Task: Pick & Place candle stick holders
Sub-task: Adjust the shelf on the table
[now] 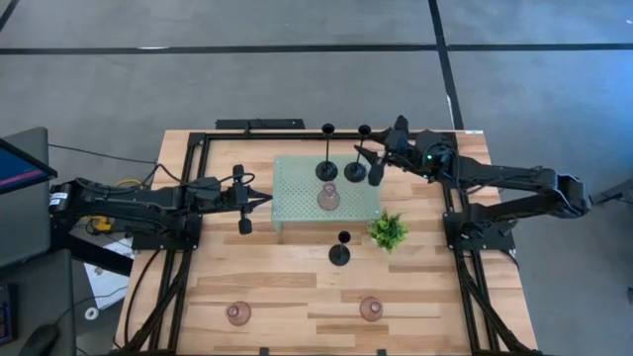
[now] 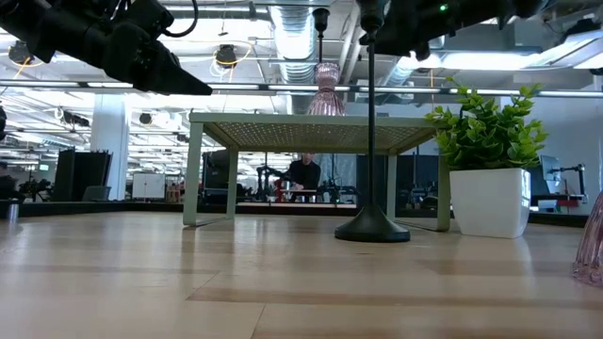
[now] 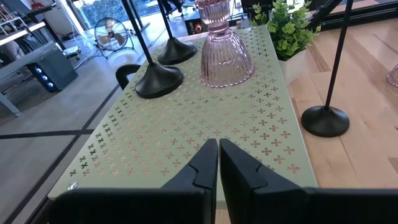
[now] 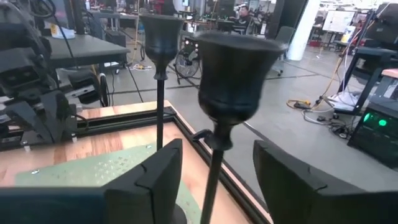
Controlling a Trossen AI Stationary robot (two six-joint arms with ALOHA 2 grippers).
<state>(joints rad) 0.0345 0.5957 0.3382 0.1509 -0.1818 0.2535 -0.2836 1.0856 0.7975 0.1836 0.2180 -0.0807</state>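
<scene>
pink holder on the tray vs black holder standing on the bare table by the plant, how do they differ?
The pink holder is short, squat, ribbed and glassy; the black holder is a thin tall stem on a round disc base, opaque and dark. The pink one stands on the pale green tray; the black one stands on the wooden table. Both are upright, and neither is touched by a gripper.

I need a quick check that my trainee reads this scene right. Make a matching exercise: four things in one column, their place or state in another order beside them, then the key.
Things:
1. left gripper
2. right gripper
3. plant
4. lone black holder

Places or states:
A. on the bare table, in front of the tray
B. jaws open, either side of the stem of a second black holder
C. jaws shut, by the tray's left edge
D. beside the tray's right front corner

Pairs: 1-C, 2-B, 3-D, 4-A
</scene>
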